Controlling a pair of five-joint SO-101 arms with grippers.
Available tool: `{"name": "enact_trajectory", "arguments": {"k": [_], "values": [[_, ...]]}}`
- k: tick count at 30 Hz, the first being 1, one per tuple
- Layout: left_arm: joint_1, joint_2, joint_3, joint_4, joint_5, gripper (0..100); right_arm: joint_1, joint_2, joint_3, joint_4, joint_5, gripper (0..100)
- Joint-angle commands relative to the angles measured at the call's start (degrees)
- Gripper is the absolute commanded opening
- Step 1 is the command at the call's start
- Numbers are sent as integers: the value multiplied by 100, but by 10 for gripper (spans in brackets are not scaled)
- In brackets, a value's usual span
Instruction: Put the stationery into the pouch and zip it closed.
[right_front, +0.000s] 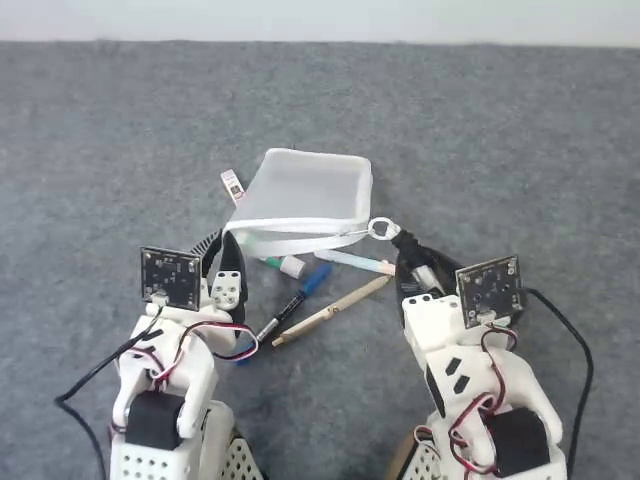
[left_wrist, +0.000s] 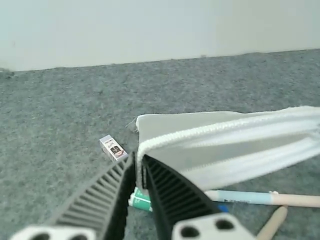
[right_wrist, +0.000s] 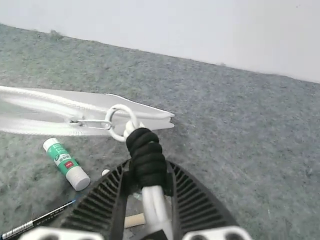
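Carpet (right_front: 520, 130), grey, stretches far beyond the pouch (right_front: 305, 185) and out to both sides. The white, translucent pouch lies mid-table just ahead of both arms. Its long zipper edge (right_front: 295, 238) runs left to right and faces the arms, with the mouth parted. The left gripper (left_wrist: 138, 161) is clamped on the pouch at the zipper's left end. The right gripper (right_wrist: 145, 172) is clenched on a black cord (right_wrist: 145, 150) tied to the ring pull (right_wrist: 119, 122) at the right end. Stationery lies outside, just before the mouth: glue stick (right_front: 287, 265), pale blue pen (right_front: 355, 262), black marker (right_front: 282, 320), and a pencil (right_front: 330, 310) angled toward the right gripper.
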Motion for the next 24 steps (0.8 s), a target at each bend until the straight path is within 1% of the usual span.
{"name": "enact_trajectory", "arguments": {"k": [1, 4, 8, 9, 12, 15, 18, 21, 24], "values": [[-79, -35, -338, 0, 70, 15, 198, -119, -211, -163, -70, 6], [-70, -35, -338, -9, 79, 29, 198, -119, -220, -163, -62, 6], [-70, 0, -312, 0, 607, 160, 198, -127, -229, -154, 167, 6], [-70, 0, -312, 9, 659, 179, 198, -127, -229, -154, 193, 6], [-62, 0, -277, -9, 651, 183, 136, -127, -273, -154, 220, 6], [132, 0, -101, -237, 651, 183, -180, -127, -404, -4, 246, 6], [299, 9, 40, -475, 642, 156, -453, -127, -624, 303, 440, 6], [352, 9, 57, -492, 484, 133, -462, -127, -695, 382, 440, 6], [369, 9, 75, -466, 448, 130, -462, -127, -695, 374, 440, 6]]}}
